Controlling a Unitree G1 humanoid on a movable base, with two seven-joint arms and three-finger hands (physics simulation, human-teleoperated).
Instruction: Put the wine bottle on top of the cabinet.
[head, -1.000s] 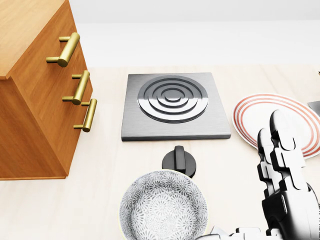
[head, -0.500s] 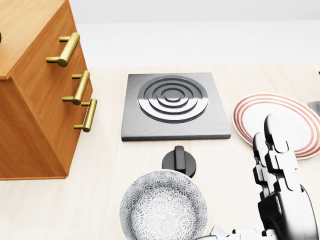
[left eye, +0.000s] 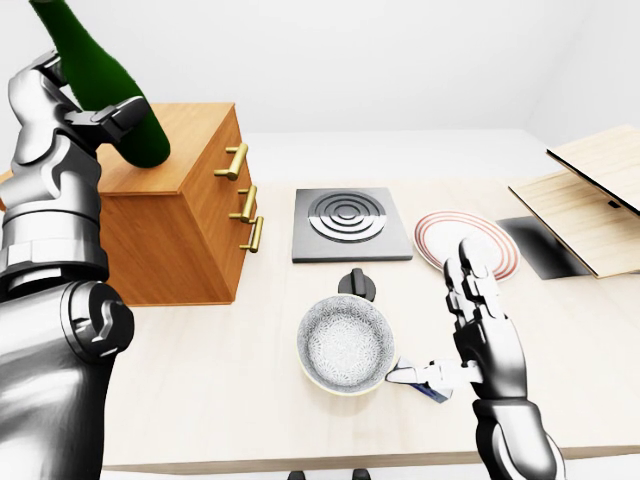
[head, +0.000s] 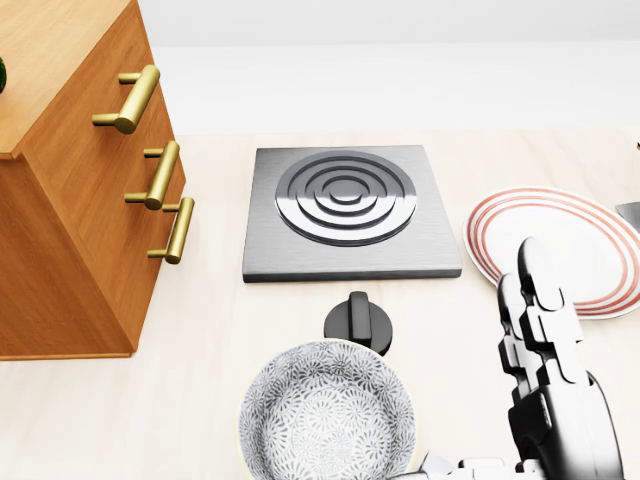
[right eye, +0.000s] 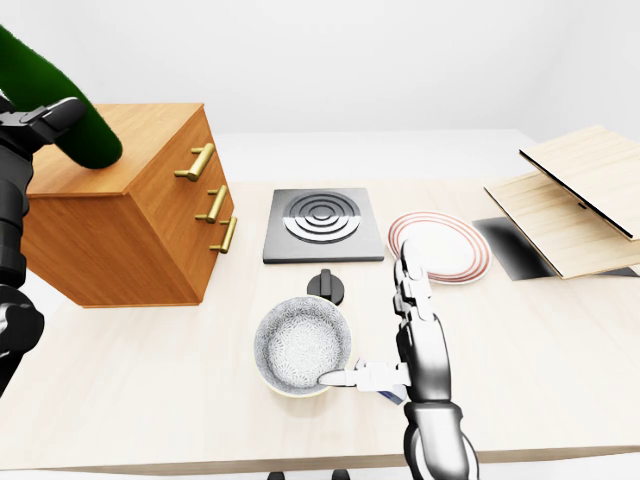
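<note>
Bottle (left eye: 105, 85) glass had crept into the head view over the cabinet (left eye: 190, 140), left hand (left eye: 60, 125) clamped round it, tilted, nearing placement; right hand (left eye: 470, 320) idled open.

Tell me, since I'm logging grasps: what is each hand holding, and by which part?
The left hand grips the wine bottle around its lower body, tilted over the cabinet. The right hand is open, holding nothing.

cabinet (left eye: 190, 200) left of stove plate (left eye: 350, 223); bowl (left eye: 345, 345) below knob (left eye: 357, 285).
</note>
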